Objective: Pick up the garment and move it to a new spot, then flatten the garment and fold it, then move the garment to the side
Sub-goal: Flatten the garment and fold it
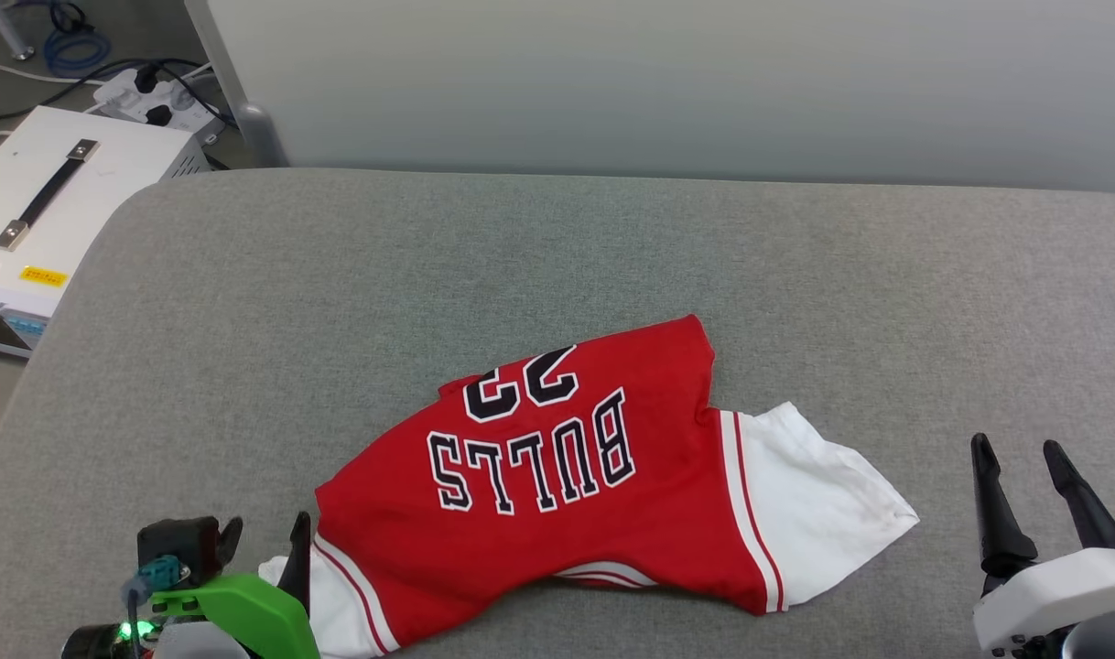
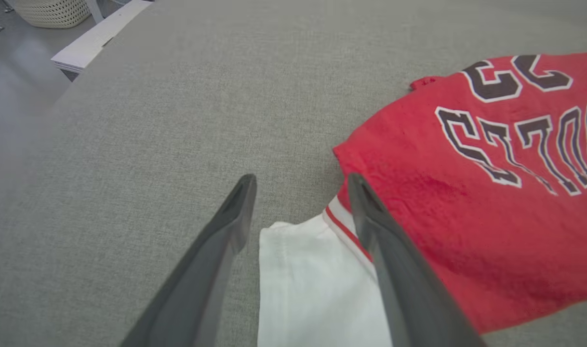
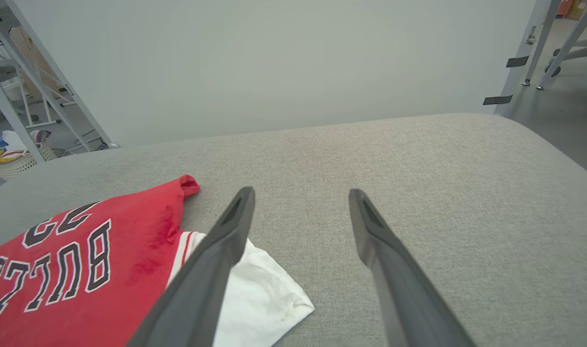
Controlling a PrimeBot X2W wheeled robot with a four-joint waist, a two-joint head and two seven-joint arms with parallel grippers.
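Observation:
The garment point(image 1: 567, 476) is a red jersey with white sleeves and black white-outlined letters and a number, lying crumpled on the grey padded surface point(image 1: 429, 275). Its print reads upside down in the head view. My left gripper point(image 1: 265, 549) stands open at the garment's near left corner. In the left wrist view its fingers point(image 2: 300, 180) straddle the white sleeve point(image 2: 313, 284), which lies flat on the surface below them. My right gripper point(image 1: 1015, 448) is open over bare surface, to the right of the other white sleeve point(image 1: 823, 503). The right wrist view shows the garment point(image 3: 72, 270) left of the gripper point(image 3: 301, 193).
A white box with a black handle point(image 1: 54, 201) stands on the floor off the surface's left edge, with a power strip and cables point(image 1: 146, 87) behind it. A pale panel point(image 1: 667, 82) backs the surface. Metal frame legs point(image 3: 539, 48) stand to the right.

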